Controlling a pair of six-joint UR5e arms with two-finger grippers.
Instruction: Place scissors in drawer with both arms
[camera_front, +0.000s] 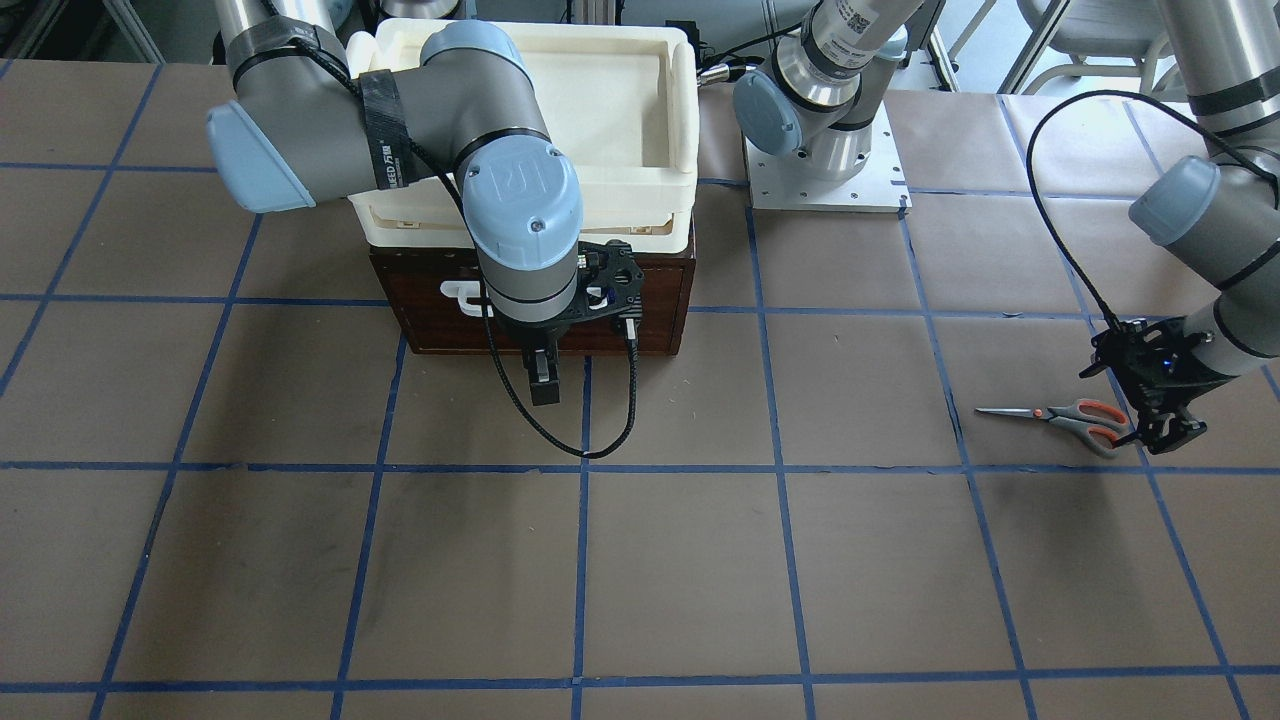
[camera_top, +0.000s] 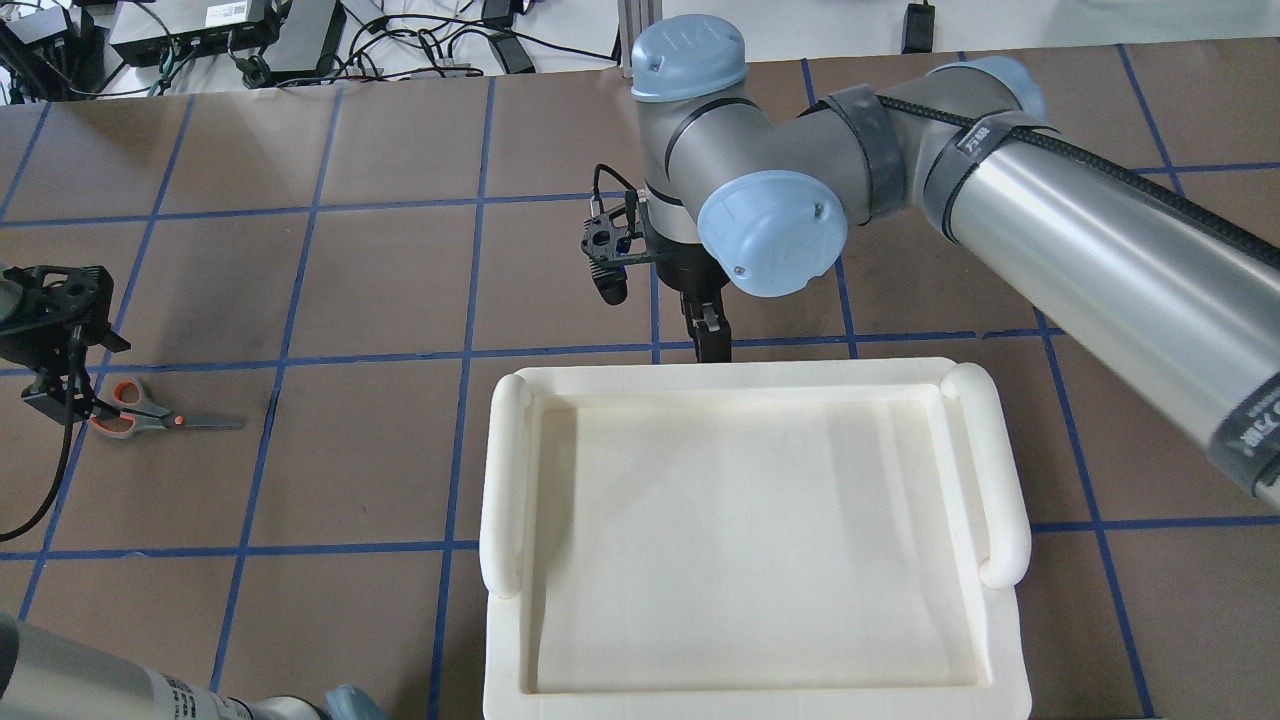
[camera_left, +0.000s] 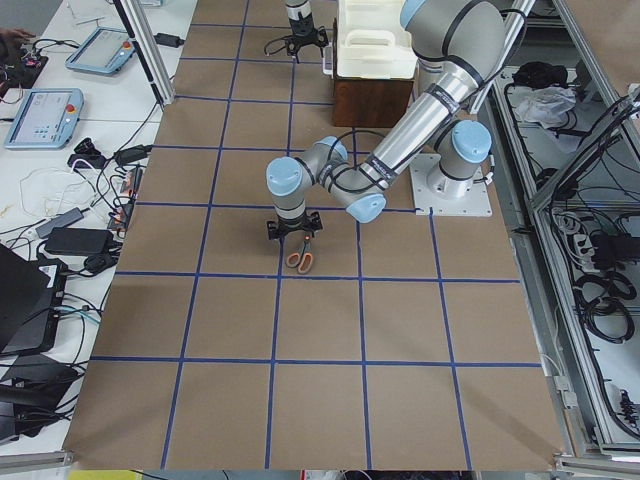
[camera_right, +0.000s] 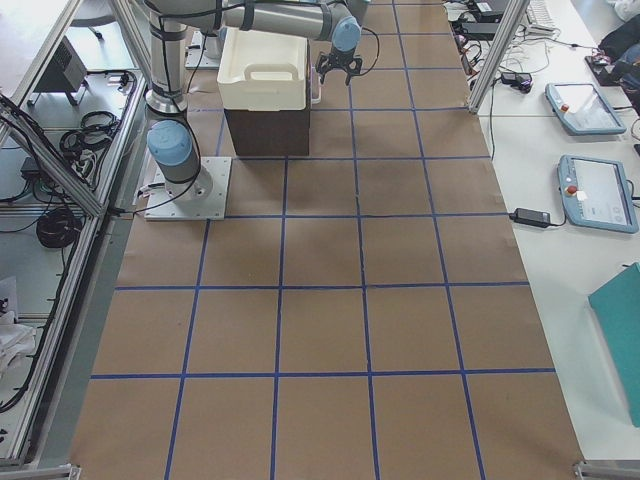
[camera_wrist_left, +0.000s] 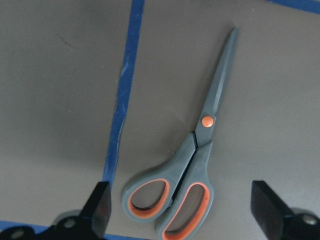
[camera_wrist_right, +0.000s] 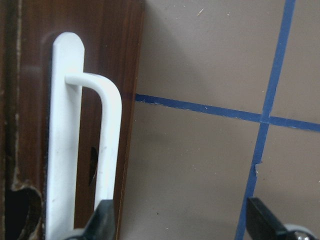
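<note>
Scissors (camera_wrist_left: 197, 150) lie flat beneath the wide-open left gripper (camera_wrist_left: 182, 202); the right gripper (camera_wrist_right: 182, 220), also open, faces the handle (camera_wrist_right: 107, 140) of the drawer (camera_wrist_right: 30, 100).

Blue-gridded brown table (camera_front: 700, 580) carries scissors (camera_front: 1070, 418) lying flat, drawer (camera_front: 660, 300), white base plate (camera_front: 882, 190).

Closed grey-orange scissors (camera_wrist_left: 198, 146) lie flat; brown drawer (camera_front: 660, 300) shut.
</note>
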